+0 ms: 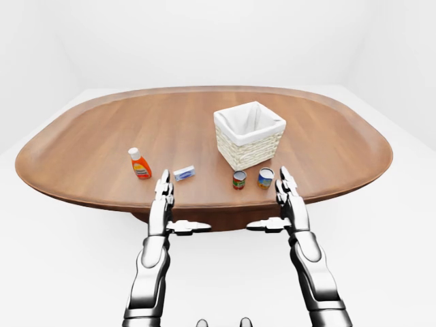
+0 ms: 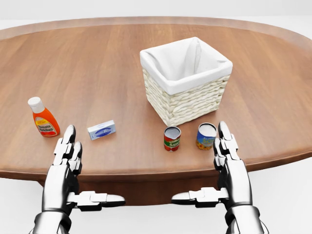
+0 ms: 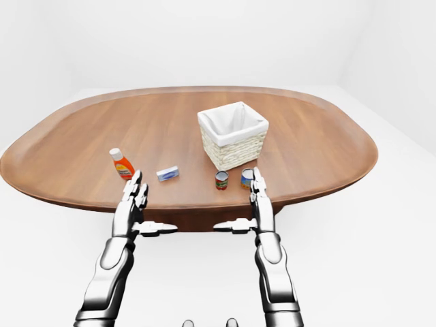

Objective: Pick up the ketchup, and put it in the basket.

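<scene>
The ketchup point(image 2: 43, 118), an orange bottle with a white cap, stands upright at the left of the head view on the oval wooden table point(image 2: 97, 63). The woven basket point(image 2: 187, 92) with a white cloth liner sits right of centre, empty as far as I can see. My left hand point(image 2: 78, 170) hovers open over the table's near edge, below and right of the ketchup, apart from it. My right hand point(image 2: 217, 168) is open too, just below two small cans, holding nothing.
A small blue and white box point(image 2: 101, 130) lies between the ketchup and the cans. A red-labelled can point(image 2: 171, 138) and a blue-labelled can point(image 2: 206, 136) stand below the basket. The table's near edge point(image 2: 146, 171) runs under both hands. White floor surrounds the table.
</scene>
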`<state>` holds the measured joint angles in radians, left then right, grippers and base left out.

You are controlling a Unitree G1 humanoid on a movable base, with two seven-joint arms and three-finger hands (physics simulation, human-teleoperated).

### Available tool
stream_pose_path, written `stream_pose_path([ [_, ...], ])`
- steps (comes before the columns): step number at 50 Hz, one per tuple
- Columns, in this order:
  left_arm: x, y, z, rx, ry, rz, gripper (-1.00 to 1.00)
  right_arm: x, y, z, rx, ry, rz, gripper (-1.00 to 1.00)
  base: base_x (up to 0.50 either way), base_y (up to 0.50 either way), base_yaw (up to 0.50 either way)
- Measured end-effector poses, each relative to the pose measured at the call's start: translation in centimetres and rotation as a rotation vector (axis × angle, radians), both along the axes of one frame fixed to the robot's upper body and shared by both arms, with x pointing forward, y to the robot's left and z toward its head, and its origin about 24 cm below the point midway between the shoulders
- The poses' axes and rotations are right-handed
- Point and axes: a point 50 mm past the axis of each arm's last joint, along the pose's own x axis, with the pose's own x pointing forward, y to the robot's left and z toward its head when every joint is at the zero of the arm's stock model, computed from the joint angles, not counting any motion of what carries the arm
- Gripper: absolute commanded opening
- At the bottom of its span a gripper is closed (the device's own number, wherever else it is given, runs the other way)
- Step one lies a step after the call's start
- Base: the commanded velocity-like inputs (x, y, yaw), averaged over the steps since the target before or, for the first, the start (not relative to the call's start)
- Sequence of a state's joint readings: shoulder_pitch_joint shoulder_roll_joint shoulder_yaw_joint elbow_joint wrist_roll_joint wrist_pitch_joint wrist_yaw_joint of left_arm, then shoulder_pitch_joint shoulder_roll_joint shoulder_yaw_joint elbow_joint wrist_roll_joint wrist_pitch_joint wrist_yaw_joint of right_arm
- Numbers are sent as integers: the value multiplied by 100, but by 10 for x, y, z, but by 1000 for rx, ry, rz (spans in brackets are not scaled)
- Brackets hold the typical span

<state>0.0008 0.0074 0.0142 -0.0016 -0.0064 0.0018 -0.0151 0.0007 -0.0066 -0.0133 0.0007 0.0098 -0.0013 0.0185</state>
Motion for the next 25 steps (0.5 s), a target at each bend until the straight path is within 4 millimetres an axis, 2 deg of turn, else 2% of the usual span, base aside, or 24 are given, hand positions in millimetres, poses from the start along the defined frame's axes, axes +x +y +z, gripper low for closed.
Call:
stream_pose_path([
  [16, -5, 6, 4, 2, -8, -2, 100, -3, -3, 3, 3, -7, 8, 100, 0, 0, 0],
  [25, -25, 10, 22, -13, -55, -5, 100, -16, 1, 16, -16, -43, 7, 100, 0, 0, 0],
])
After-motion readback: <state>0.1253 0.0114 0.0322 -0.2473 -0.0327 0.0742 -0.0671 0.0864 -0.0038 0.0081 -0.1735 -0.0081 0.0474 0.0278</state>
